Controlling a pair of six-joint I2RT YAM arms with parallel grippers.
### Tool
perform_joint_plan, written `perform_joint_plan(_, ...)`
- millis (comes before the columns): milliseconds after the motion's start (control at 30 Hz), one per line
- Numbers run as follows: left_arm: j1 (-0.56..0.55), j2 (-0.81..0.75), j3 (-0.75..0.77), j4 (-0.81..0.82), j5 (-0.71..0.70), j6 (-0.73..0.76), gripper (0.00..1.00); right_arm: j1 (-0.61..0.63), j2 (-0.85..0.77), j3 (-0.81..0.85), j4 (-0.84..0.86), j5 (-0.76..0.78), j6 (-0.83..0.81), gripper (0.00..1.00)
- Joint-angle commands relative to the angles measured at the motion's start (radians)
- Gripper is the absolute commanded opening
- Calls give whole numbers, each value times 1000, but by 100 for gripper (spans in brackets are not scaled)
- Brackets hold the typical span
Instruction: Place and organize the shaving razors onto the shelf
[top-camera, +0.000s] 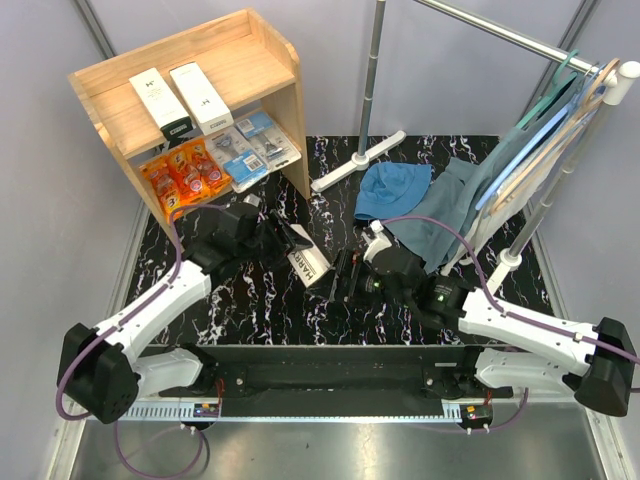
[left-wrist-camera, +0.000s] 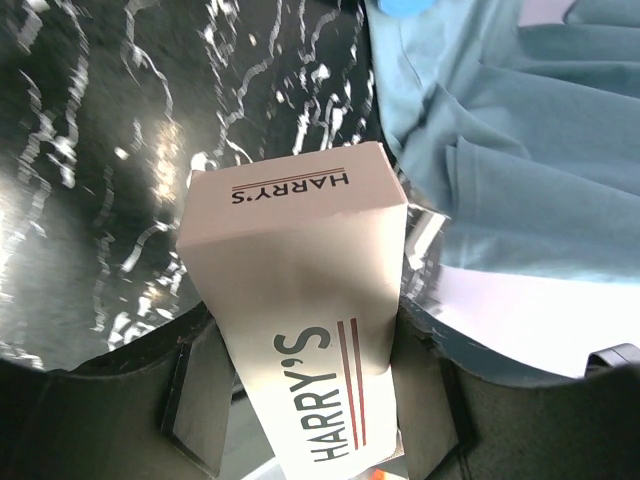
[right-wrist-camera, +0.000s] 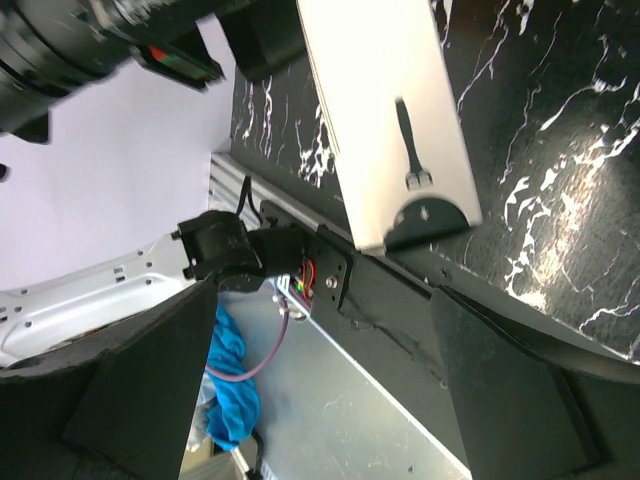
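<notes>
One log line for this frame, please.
left gripper: fingers shut on Harry's box | right gripper: open, near box end | shelf: white boxes top; orange packs, blister packs lower

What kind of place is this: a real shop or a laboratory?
Probably a robot lab cell staged like a shop: plain grey panel walls, a small wooden shelf holding razor packs, a metal clothes rack with garments.
</notes>
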Motion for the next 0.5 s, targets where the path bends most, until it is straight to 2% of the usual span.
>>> perform_joint_plan(0,1,-18,-27,174,103,-95,53,37,-29,11,45,151,12,92)
perform_joint_plan(133,7,-42,-66,229,119,-141,53,55,-20,20,36,234,13,84)
perform_joint_plan(233,7,-49,-80,249,132,-156,53,63,-15,16,31,274,23,74)
perform_joint_plan(467,10,-64,-71,225,122,-148,53,69,-68,3,-7,323,24,65)
